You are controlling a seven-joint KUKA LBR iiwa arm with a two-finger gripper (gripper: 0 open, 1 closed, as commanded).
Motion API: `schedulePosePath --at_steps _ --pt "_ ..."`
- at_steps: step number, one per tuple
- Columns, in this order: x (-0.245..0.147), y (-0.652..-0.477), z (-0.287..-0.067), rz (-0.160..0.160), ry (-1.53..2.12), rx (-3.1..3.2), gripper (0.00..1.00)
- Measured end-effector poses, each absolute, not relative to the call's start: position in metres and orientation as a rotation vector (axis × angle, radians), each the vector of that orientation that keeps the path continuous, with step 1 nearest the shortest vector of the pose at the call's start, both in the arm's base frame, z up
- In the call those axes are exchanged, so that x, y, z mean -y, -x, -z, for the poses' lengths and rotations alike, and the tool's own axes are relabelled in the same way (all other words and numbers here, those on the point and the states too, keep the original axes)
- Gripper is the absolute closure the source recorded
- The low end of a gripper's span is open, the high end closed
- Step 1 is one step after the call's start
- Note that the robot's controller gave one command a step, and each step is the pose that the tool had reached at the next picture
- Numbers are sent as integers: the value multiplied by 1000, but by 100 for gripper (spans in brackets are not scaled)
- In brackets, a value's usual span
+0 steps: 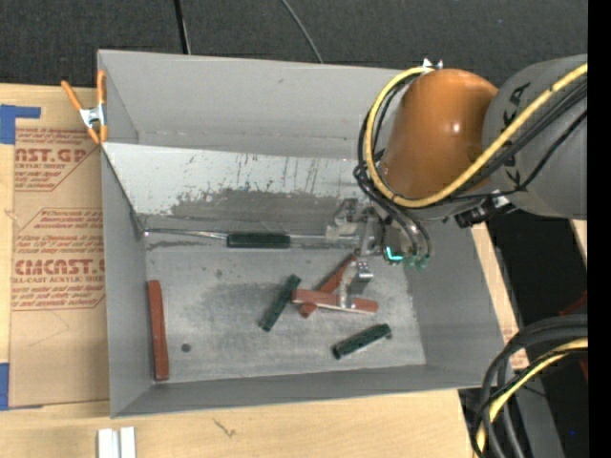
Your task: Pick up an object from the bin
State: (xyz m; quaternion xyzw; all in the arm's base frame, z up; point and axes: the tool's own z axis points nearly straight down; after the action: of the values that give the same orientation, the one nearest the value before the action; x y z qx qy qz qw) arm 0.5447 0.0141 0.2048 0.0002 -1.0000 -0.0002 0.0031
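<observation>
Bare floor [215, 303] between red-brown stick [157, 329] and dark bar [279, 302]

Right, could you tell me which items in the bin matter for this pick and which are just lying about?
In play: reddish-brown pieces, beneath the arm.
Lying about: back-wall green stick; middle green stick; front green stick; long reddish-brown bar, left.

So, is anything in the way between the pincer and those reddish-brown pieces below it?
Nothing visible does. The pincer is right at the reddish-brown pieces; the left green stick and the front green stick lie aside.
</observation>
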Motion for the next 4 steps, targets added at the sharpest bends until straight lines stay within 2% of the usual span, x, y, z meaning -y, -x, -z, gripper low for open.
schedulePosePath --at_steps 1,2,3,4 --pt "-14 -546 -209 1 0 3143 0" --pt "-11 -549 -165 0 -56 3151 0" --pt "-4 -549 -106 1 -56 3146 0" --pt "-1 -562 -78 5 222 3156 100"
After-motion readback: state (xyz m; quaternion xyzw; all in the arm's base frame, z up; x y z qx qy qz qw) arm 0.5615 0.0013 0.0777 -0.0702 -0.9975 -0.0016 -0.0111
